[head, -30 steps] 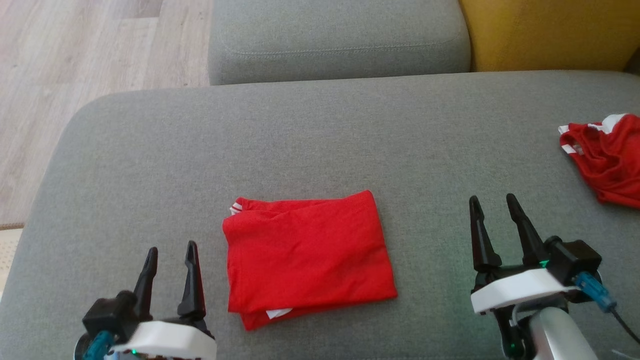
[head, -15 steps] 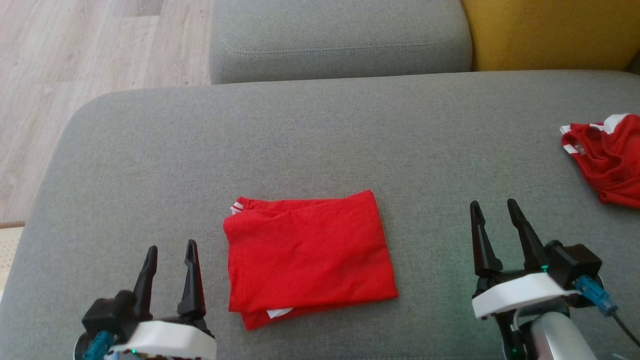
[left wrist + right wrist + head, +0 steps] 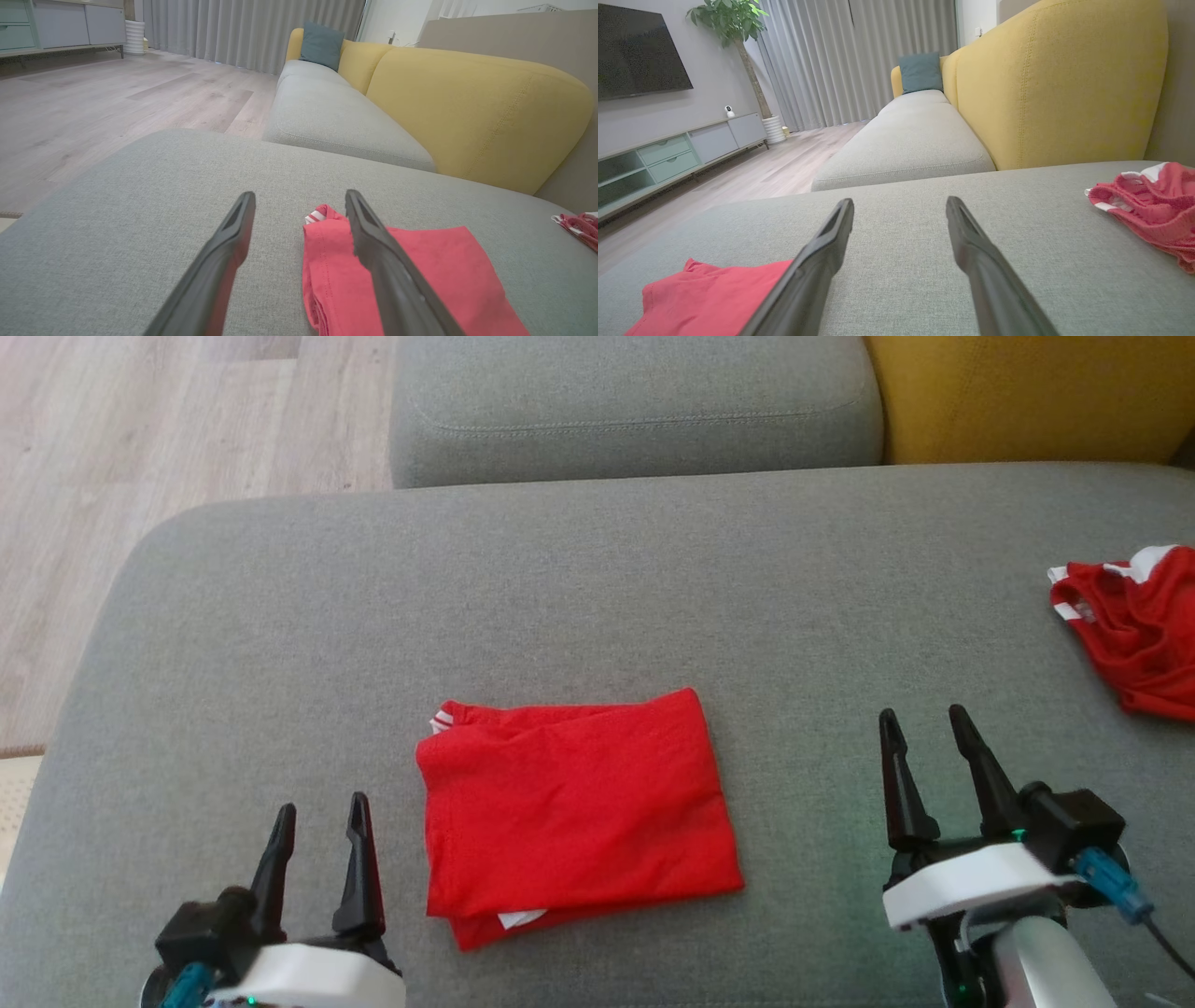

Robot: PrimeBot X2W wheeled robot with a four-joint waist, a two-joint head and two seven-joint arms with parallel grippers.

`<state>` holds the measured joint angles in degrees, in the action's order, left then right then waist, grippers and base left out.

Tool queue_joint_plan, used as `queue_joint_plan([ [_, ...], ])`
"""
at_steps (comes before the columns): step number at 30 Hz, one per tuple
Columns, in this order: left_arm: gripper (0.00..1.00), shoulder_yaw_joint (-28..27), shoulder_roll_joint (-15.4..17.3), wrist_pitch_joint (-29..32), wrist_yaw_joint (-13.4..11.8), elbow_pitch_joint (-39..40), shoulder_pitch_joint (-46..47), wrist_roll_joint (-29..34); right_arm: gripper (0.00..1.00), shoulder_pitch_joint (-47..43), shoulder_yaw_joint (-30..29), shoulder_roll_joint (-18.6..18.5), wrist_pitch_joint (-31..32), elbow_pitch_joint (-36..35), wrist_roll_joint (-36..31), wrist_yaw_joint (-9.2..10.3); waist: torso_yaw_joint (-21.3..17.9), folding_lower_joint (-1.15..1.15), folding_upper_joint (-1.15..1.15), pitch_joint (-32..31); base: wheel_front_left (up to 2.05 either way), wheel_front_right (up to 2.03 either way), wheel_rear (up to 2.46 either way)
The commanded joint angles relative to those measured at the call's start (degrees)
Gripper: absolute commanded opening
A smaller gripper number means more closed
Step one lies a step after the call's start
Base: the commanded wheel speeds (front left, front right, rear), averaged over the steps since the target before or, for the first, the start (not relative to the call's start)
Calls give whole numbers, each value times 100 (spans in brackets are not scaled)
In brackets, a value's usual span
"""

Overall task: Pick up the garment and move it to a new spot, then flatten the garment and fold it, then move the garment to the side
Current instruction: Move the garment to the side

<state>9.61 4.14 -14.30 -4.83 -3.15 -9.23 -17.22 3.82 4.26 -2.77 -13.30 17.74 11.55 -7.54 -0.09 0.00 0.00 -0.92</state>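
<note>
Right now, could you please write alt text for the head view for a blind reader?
A folded red garment lies flat on a grey sofa cushion, between the open left claw and the open right claw, neither touching it. A crumpled red garment lies apart at the view's right edge.

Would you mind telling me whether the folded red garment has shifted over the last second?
No. The folded red garment keeps its place on the grey seat cushion, same gap to the crumpled red garment.

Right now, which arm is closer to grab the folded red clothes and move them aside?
Probably the left. The left gripper is open right beside the folded garment. The right gripper is open too, but more cushion separates it.
</note>
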Motion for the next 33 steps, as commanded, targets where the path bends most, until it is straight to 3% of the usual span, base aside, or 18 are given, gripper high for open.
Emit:
queue_joint_plan([
  [1,100,-227,-37,-70,28,181,215,66,100,144,143,-11,36,-219,-103,5,16,0,0,12,0,0,0],
  [10,100,-201,-68,-70,60,190,306,60,100,249,529,-11,1408,-55,-58,5,280,0,0,199,0,0,0],
  [12,100,-188,-83,-70,62,191,367,37,100,384,671,-11,2011,27,21,5,447,0,0,326,0,0,0],
  [25,100,-177,-118,-70,71,174,580,-14,100,875,802,-285,3073,427,674,5,1139,0,0,693,0,0,0],
  [33,100,-217,-124,-70,55,179,608,-56,100,994,1020,-414,3580,695,1063,5,1277,0,0,759,0,0,0],
])
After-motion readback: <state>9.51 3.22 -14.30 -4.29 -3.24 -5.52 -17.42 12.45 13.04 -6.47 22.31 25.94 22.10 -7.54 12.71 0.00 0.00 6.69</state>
